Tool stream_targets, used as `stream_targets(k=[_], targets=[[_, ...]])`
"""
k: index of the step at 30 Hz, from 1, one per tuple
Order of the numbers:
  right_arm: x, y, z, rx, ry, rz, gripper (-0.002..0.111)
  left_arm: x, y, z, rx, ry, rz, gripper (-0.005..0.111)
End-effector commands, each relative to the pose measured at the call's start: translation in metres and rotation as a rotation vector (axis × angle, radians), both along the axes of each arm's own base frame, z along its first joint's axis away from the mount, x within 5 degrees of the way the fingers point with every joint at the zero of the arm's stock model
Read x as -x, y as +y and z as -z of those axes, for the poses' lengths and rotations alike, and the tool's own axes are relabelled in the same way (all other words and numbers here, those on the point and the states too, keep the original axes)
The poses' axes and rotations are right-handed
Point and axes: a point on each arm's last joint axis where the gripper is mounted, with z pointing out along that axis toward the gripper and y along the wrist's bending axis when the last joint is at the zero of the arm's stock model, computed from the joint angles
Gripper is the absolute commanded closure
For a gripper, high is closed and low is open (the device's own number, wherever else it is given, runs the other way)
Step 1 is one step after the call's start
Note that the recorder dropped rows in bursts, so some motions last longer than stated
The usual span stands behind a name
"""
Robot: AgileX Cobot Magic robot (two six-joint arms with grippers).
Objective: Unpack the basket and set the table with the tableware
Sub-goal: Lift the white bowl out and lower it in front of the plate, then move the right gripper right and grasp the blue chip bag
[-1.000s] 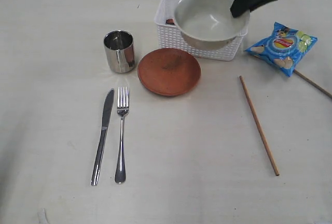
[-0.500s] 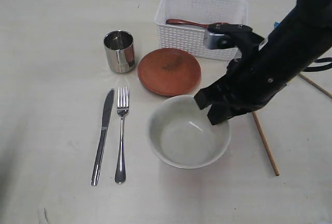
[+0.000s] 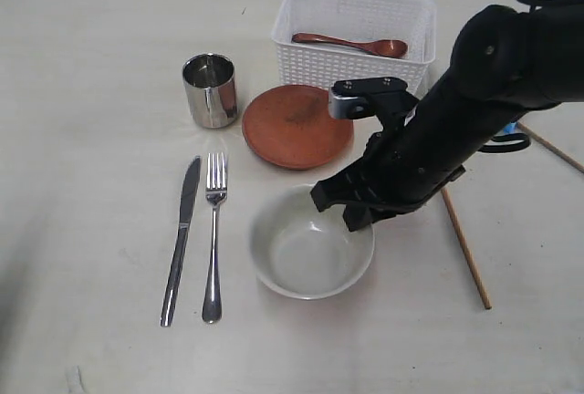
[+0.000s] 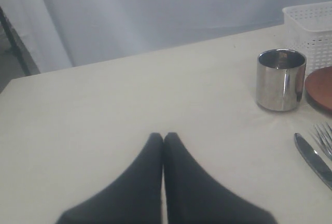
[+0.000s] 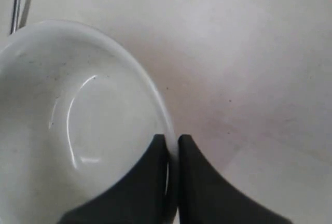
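Hidden/cut off: the right arm is covering the upper end of the chopstick (image 3: 461, 234) lying right of the white bowl (image 3: 306, 257) and part of the bowl's rim. A second chopstick (image 3: 553, 147) is running out of frame, further right of the bowl. It is hard to tell whether the bowl's base is touching the table (image 3: 91, 66) (contact underneath is not showing).

Orientation: the bowl is sitting upright, mouth up, in front of the brown plate (image 3: 297, 125). Beyond the bowl, the wooden spoon (image 3: 351, 44) is lying crosswise in the basket (image 3: 347, 70). Left of the bowl, the fork (image 3: 213, 239) and knife (image 3: 181, 239) are lying parallel, tips pointing toward the steel cup (image 3: 210, 90).

Grippers: the right gripper (image 5: 171, 138) is pinching the bowl's rim, one finger inside and one outside, nearly closed. The left gripper (image 4: 163, 137) is staying clenched, fingers pressed together, holding nothing.
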Motion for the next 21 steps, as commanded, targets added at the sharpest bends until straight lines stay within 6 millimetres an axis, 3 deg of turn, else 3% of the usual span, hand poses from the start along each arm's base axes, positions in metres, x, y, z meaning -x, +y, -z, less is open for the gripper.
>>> stream_targets(k=[1,3,5,10,14,16,21], targets=[[0.002,0.002,0.003,-0.002,0.024,-0.012,0.108,0.0,0.0,0.0,0.016,-0.007,-0.004,0.107],[0.003,0.001,0.003,-0.002,0.026,-0.011,0.107,0.0,0.0,0.0,0.016,-0.007,-0.004,0.107],[0.003,0.001,0.004,-0.001,0.028,-0.011,0.097,0.0,0.0,0.0,0.016,-0.007,-0.004,0.107],[0.003,0.001,0.002,-0.003,0.026,-0.011,0.057,0.0,0.0,0.0,0.016,-0.007,-0.004,0.107],[-0.003,0.002,-0.014,0.022,0.016,-0.024,0.055,0.0,0.0,0.0,0.016,-0.007,-0.004,0.107],[-0.009,-0.002,-0.032,0.08,-0.016,-0.004,0.055,0.0,0.0,0.0,0.016,-0.007,-0.004,0.107],[-0.039,-0.04,-0.073,0.136,-0.118,0.18,0.055,0.0,0.0,0.0,0.016,-0.007,-0.004,0.107]])
